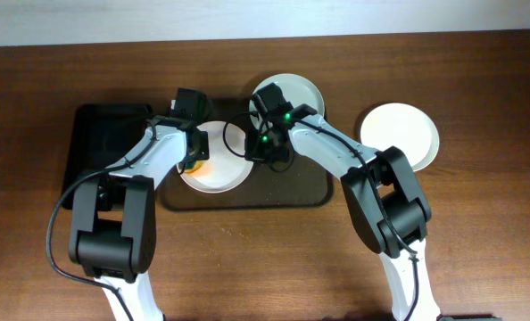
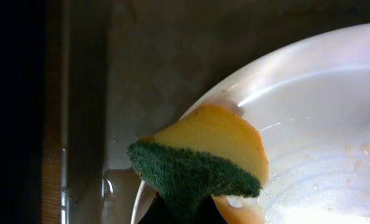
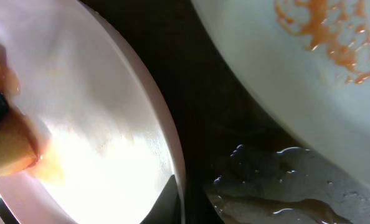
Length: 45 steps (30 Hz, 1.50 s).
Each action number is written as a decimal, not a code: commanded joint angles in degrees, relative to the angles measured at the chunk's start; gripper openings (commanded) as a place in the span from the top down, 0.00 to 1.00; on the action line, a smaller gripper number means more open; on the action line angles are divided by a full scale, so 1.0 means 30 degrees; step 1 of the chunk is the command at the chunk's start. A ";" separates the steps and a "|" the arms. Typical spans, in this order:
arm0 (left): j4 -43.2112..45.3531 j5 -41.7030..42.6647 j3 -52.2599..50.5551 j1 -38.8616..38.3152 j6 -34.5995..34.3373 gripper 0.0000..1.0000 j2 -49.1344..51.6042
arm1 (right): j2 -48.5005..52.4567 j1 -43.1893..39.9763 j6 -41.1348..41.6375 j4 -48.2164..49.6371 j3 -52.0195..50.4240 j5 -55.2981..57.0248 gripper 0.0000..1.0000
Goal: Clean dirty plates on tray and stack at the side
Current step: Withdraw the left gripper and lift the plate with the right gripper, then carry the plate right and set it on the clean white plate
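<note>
One clean plate [image 1: 399, 134] already sits aside on the tabletop [image 1: 479, 250], while on the tray [image 1: 283, 192] the left fingers [image 1: 194, 162] clamp a sponge [image 2: 203, 155] against a second plate [image 1: 225, 178] whose rim the right fingers [image 1: 265, 153] seem to pinch (a third plate [image 1: 305, 89], orange-smeared, waits uncleaned).

No legible text or labels.

A dark wood-grain table [image 1: 479, 232] is recorded beneath the left gripper [image 1: 196, 159] and right gripper [image 1: 269, 153]. A pale plain strip [image 1: 265, 13] is noted beyond its far edge, well past both. Even lighting is observed.
</note>
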 commanded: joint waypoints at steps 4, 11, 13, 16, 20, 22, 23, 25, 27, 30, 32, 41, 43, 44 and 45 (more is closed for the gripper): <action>0.0619 -0.2965 0.0612 -0.0233 0.0066 0.99 0.0219 | 0.0393 0.0066 0.0095 -0.0087 0.0124 0.0189 0.96; 0.0568 -0.4488 0.1698 -0.0342 -0.1144 0.99 -0.2652 | 0.0393 0.0066 0.0095 -0.0087 0.0109 0.0189 0.96; 0.0240 -0.4313 0.1698 -0.0379 -0.1144 0.99 -0.2761 | 0.0393 0.0058 0.0087 -0.0087 0.0109 0.0189 0.96; -0.1421 -0.1843 0.1690 -0.0408 -0.1137 0.99 -0.2754 | 0.0146 0.0007 -0.0189 -0.0444 0.0386 -0.0109 0.96; -0.1872 0.0029 0.1690 -0.0007 -0.1144 0.99 -0.2754 | -0.2463 0.0058 -0.1515 -0.2674 0.0838 0.2266 0.96; -0.1945 0.1195 0.1690 0.0452 -0.1144 0.99 -0.2754 | -0.3934 0.0029 -0.1894 -0.3861 0.0845 0.2739 0.96; -0.1938 0.1523 0.1690 0.0648 -0.1151 0.99 -0.2754 | -0.4503 0.0029 -0.1989 -0.4320 0.0845 0.3191 0.96; -0.1880 0.2419 0.1690 0.1217 -0.1158 0.99 -0.2754 | -0.6149 0.0109 -0.2018 -0.5814 0.0845 0.5763 0.96; -0.1865 0.3155 0.1690 0.1741 -0.1399 0.99 -0.2754 | -0.7868 0.0495 -0.2463 -0.7089 0.0845 1.0178 0.96; -0.1523 0.4073 0.1690 0.2310 -0.1464 0.99 -0.2739 | -0.8947 0.1996 -0.2659 -0.7541 0.0845 1.6349 0.96; -0.1443 0.4634 0.1690 0.2601 -0.1501 0.99 -0.2739 | -0.8983 0.3781 -0.2645 -0.7584 0.0823 2.1128 0.96; -0.1443 0.5530 0.1690 0.2630 -0.1508 0.99 -0.2739 | -0.8969 0.9311 -0.1188 -0.7541 0.0692 3.5102 0.96; -0.1443 0.5603 0.1690 0.2630 -0.1508 0.99 -0.2739 | -0.8969 0.9741 -0.1188 -0.7541 0.0699 3.5860 0.96; -0.1443 0.5595 0.1690 0.2630 -0.1501 0.99 -0.2739 | -0.8969 0.9792 -0.1188 -0.7541 0.0699 3.5853 0.96; -0.1443 0.5595 0.1690 0.2630 -0.1501 0.99 -0.2739 | -0.8969 0.9799 -0.1035 -0.7541 0.0699 3.5853 0.96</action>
